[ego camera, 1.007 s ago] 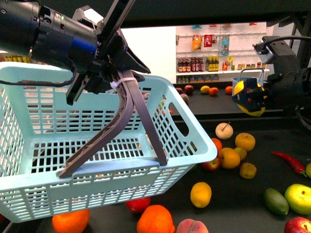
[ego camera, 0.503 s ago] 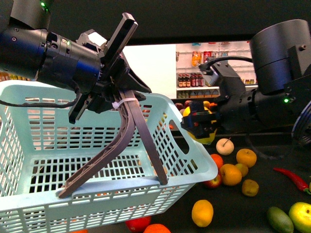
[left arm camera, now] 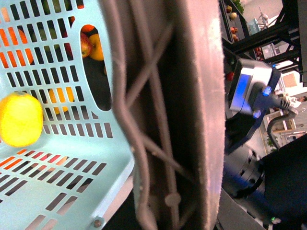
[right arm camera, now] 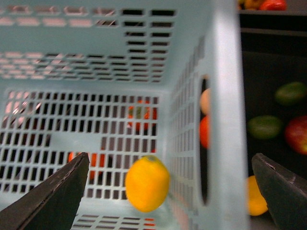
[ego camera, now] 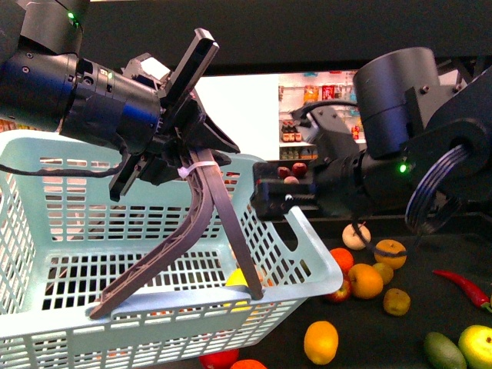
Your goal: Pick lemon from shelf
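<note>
Inside the pale blue basket (ego camera: 154, 286), you have the lemon (right arm camera: 147, 183) lying low, near a side wall, clear of both arms; it rests on the slatted floor. Your right gripper (ego camera: 269, 198) hangs over the basket rim, its fingers (right arm camera: 57, 196) spread wide and holding nothing. Your left gripper (ego camera: 184, 150) has its fingers pressed onto the brown handle (ego camera: 201, 207), with the basket tilted.
</note>
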Controlling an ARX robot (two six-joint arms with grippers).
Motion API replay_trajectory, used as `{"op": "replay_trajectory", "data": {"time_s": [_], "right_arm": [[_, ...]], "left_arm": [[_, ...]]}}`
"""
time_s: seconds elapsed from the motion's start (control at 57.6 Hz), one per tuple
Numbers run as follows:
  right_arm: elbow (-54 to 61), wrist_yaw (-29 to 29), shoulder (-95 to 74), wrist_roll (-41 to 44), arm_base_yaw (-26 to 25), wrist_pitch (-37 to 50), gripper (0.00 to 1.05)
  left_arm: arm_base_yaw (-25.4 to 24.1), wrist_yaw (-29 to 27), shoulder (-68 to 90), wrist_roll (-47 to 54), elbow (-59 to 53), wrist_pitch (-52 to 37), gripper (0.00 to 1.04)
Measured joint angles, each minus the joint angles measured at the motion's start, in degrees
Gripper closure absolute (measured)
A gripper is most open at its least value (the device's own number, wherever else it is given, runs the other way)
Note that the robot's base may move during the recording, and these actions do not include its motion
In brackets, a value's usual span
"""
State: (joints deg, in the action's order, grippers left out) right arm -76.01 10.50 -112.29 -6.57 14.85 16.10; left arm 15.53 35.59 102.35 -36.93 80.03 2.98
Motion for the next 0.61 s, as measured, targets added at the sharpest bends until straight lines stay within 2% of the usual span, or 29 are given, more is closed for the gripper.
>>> {"op": "replay_trajectory", "data": {"time_s": [0.26, 0.382, 0.608], "right_arm": [[-6.32, -3.56, -3.56, 0.66, -12.98, -2.08, 0.02], [-7.96, -4.96, -9.20, 2.32, -17.42, -2.47, 0.02], [-12.04, -7.98, -23.96, 3.74, -20.41, -7.37, 0.02]], "left_arm": [[0.00, 0.02, 0.00, 0.02, 0.00, 0.00, 0.91], [0.00, 0.02, 0.00, 0.04, 0.00, 0.00, 0.91], [0.00, 0.02, 0.00, 0.04, 0.00, 0.00, 0.91]]}}
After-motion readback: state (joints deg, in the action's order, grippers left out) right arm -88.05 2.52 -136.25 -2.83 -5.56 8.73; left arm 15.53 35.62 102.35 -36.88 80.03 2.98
